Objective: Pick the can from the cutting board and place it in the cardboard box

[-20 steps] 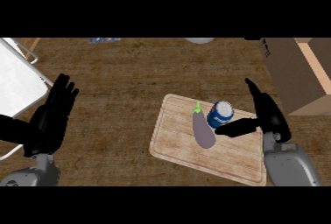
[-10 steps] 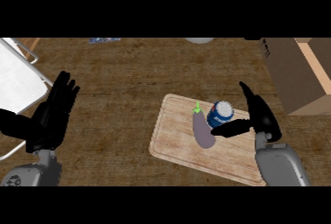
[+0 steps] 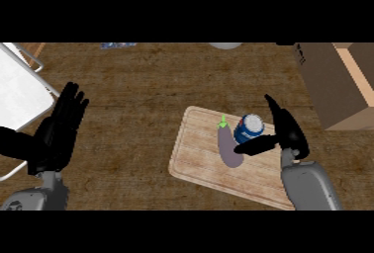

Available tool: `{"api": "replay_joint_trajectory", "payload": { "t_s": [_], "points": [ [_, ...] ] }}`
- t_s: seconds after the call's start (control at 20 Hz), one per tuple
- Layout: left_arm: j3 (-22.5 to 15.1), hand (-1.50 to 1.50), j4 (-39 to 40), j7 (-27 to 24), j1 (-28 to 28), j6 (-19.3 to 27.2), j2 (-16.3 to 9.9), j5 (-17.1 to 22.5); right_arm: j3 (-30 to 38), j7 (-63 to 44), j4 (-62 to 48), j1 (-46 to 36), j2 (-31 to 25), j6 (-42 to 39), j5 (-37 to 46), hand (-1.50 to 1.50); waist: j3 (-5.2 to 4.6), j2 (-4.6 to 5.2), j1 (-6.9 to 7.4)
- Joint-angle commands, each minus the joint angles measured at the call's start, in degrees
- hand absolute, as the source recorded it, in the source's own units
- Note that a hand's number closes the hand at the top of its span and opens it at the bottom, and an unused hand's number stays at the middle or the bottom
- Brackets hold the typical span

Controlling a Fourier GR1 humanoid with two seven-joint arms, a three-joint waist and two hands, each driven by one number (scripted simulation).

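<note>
Can (image 3: 249,128) upright on cutting board (image 3: 196,160), just left of open right hand (image 3: 283,131), thumb beneath it

there was one can (image 3: 249,128), blue and white, just left of the right hand (image 3: 285,129) and by its thumb. one purple eggplant (image 3: 228,146) lay just left of the can, further left of that hand. one cutting board (image 3: 198,162) lay under both. one cardboard box (image 3: 332,84) stood ahead and to the right of the right hand. two hands showed, the left hand (image 3: 60,127) well apart.
</note>
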State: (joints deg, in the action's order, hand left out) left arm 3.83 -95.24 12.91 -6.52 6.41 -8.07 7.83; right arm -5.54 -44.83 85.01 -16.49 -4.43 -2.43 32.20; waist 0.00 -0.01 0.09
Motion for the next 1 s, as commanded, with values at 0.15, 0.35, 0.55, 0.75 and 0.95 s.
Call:
{"api": "replay_joint_trajectory", "payload": {
  "t_s": [0.15,0.35,0.55,0.75,0.95],
  "points": [
    [1.21,0.00,0.70,-0.88,1.09,-1.28,0.77,0.34,-0.69,3.35,-4.59,-0.19,2.54,2.29,2.41,-1.50,0.00,0.01,0.05],
    [-0.09,0.00,-1.83,1.40,0.56,0.38,1.46,-1.86,1.81,6.61,-9.61,-2.63,1.30,1.25,1.60,-1.50,0.00,0.03,0.13],
    [0.92,0.00,-1.83,0.00,3.37,-2.11,1.20,-0.51,-0.24,3.46,-0.58,2.10,1.71,0.81,3.12,-1.50,-0.01,-0.03,-0.05],
    [1.32,0.00,-4.30,4.08,1.12,-1.67,0.29,-0.03,-0.79,10.68,-9.14,-0.76,0.25,2.04,5.61,1.50,0.01,0.03,0.18],
    [-0.51,0.00,-0.71,0.16,0.84,0.13,2.84,-3.10,-1.14,9.47,-5.52,-1.10,-1.93,-0.76,7.30,1.50,0.00,0.00,-0.05]
  ]
}}
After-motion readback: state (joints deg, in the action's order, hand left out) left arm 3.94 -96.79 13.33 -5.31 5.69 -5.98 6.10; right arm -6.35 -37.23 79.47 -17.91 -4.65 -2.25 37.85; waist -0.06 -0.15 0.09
